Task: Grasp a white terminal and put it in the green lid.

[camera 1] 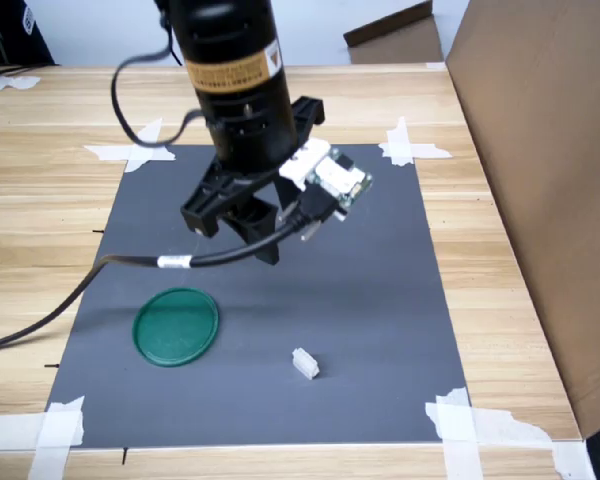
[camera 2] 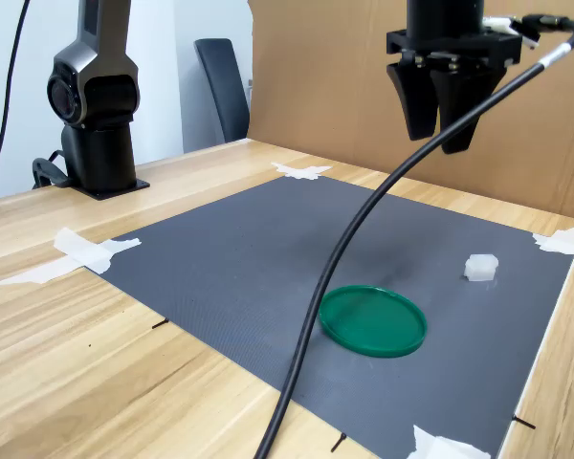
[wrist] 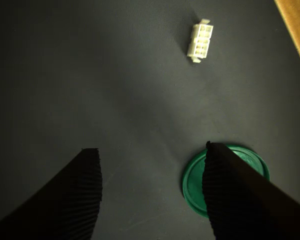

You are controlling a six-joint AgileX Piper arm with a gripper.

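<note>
On the grey mat, well apart from the lid (camera 1: 176, 326): the terminal (camera 1: 305, 363), lying free and untouched, to the first exterior view's right of the lid and a little nearer that camera. Seen in the wrist view as a small white block (wrist: 200, 41) with rows of square cavities facing up, its long axis running roughly along the line of approach. No contact with anything but the mat (camera 1: 380, 280).

High above the mat, clear of both things: the claw (camera 2: 438, 110), pads parted and holding nothing, one pad (wrist: 85, 190) over bare mat and the other covering part of the lid (wrist: 192, 182) in the wrist view.

Step in hand, by judgement: reach under way, grasp not yet begun. Best done by travelling away from the lid until the terminal sits centred between the pads, then turning the wrist if needed so the pads close across the short sides. Then straight down, stopping just off the mat. Slow closing advised; a light, small block likely to skid or tip if struck by one pad first. Lid best left undisturbed on the way over.

Beneath the mat: pale wooden surface (camera 1: 40, 130), tape (camera 1: 410, 145) at the corners.
</note>
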